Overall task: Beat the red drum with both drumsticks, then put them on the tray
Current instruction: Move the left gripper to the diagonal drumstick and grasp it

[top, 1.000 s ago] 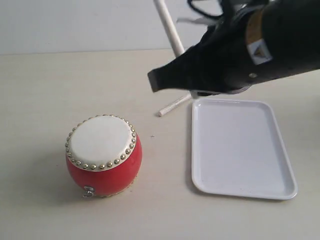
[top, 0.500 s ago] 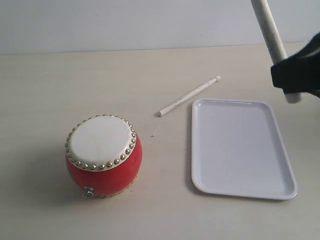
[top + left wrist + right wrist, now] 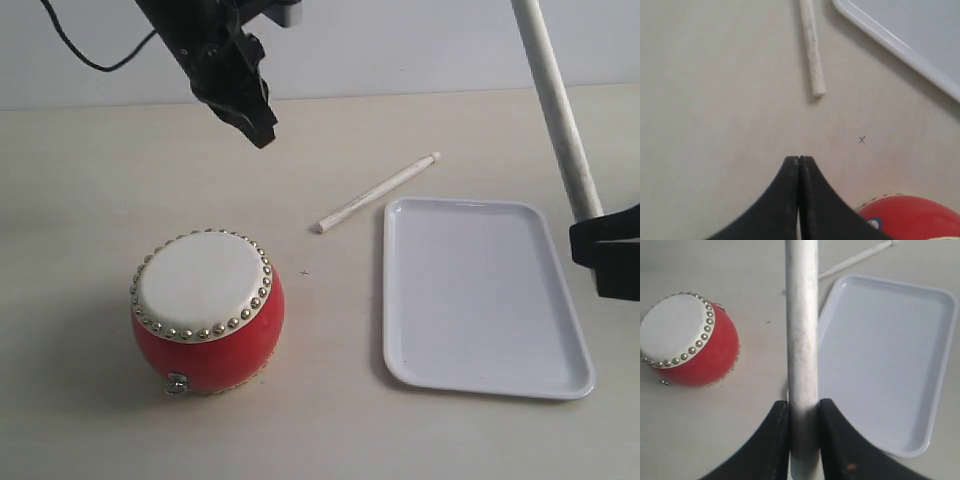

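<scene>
The white tray (image 3: 480,300) lies on the table (image 3: 80,200), right of the red drum (image 3: 207,310). One drumstick (image 3: 378,192) lies just outside its rim. The right gripper (image 3: 803,409) clamps the other drumstick (image 3: 555,100), raised by the tray's right side. The left gripper (image 3: 799,162) has its jaws pressed together.
</scene>
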You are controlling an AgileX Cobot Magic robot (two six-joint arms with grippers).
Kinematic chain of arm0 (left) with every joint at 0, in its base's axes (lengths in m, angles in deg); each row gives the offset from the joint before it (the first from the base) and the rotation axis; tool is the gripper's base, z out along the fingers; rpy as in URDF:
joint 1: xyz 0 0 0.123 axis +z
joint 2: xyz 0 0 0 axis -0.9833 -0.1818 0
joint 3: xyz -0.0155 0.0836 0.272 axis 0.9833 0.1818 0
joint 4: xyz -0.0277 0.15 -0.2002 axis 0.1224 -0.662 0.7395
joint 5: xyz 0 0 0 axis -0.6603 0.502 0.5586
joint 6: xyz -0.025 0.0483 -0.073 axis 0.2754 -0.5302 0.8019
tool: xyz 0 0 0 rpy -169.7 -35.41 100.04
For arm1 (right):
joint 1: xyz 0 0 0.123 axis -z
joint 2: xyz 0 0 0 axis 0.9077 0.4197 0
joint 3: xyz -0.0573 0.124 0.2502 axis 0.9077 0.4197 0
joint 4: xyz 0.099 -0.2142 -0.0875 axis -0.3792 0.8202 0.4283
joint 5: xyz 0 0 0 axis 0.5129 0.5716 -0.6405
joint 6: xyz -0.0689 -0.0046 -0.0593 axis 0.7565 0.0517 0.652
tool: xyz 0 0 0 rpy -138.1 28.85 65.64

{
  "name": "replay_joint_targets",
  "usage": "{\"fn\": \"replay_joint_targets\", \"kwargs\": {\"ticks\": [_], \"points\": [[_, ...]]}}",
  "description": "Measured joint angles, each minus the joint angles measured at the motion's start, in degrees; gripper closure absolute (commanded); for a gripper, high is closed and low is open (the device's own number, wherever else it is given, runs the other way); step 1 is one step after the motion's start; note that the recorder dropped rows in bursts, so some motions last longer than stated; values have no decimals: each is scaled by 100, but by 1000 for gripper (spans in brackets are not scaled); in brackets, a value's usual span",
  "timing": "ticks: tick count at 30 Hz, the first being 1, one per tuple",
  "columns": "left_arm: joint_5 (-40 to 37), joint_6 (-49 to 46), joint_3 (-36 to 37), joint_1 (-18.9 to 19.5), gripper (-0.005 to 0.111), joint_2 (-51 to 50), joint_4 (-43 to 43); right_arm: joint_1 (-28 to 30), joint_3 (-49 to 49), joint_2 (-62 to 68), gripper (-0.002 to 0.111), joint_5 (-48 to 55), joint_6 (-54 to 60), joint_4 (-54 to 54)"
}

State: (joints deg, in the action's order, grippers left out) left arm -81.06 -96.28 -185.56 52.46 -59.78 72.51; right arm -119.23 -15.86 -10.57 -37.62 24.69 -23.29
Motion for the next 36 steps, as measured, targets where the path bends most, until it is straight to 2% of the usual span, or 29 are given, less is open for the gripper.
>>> {"fn": "replay_joint_targets", "kwargs": {"ticks": [5,11,13,18,27,36], "points": [[85,118,0,-151,102,-227,46,0,247,-10,108,-356,-99,0],[372,213,0,-151,68,-475,176,0,368,-10,108,-461,-190,34],[495,223,0,-151,61,-571,260,0,368,-10,108,-526,-216,109],[785,233,-13,-192,60,-745,411,0,368,-10,108,-560,-367,320],[1316,92,-13,-608,60,-993,270,0,368,-10,108,-574,-391,344],[1471,92,-13,-622,60,-1278,201,0,368,-10,108,-574,-391,344]]}}
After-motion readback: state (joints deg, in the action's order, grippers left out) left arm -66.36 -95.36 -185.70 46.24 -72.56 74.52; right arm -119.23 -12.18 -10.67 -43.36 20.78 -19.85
